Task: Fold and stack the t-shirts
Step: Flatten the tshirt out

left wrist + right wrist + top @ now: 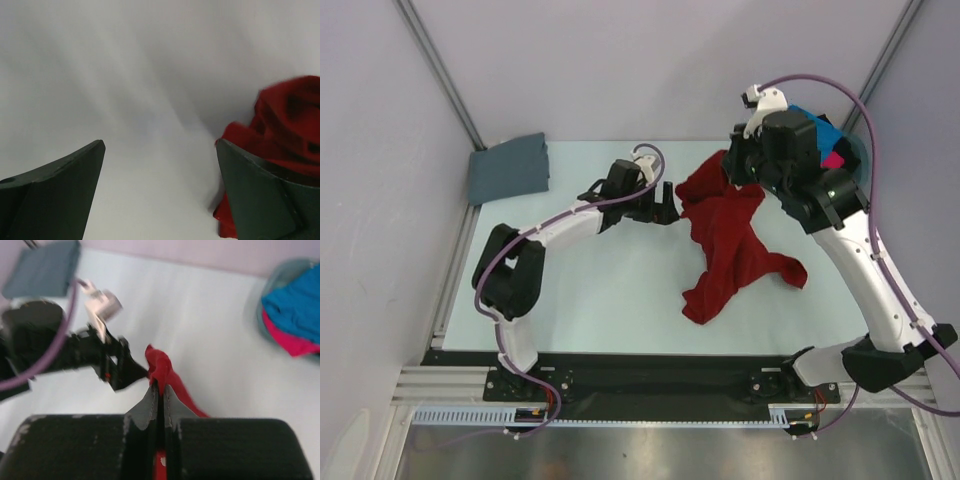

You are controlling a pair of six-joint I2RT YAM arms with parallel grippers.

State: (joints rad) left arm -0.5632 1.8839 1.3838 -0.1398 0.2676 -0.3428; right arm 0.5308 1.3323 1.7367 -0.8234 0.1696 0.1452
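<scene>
Filling most of the overhead view, the pale, smooth tabletop (610,290) carries everything else. On it, right of centre, lies the deep red soft cloth t-shirt (730,245), crumpled and unfolded. Its lower part trails toward the near edge, one flap reaches out to the right, and its far corner is drawn up off the surface.

At the far right corner sits the round teal plastic basket (861,150), largely hidden behind the right arm. Inside it a bright blue cloth t-shirt (295,305) is heaped on a hot pink cloth t-shirt (287,340), both rumpled.

At the far left corner, well apart from the red shirt, the slate grey cloth t-shirt (508,168) lies folded into a flat, neat rectangle, one edge against the side wall.

The right gripper (158,390) hangs above the red shirt's far corner. Its two fingers are pressed together on a ridge of red cloth, which stands up between them and runs back down to the table.

The left gripper (160,145) is low over the table just beside the red shirt's left edge. Its jaws are spread wide with bare table between them, and red fabric bunches against the outer side of one dark finger. It holds nothing.
</scene>
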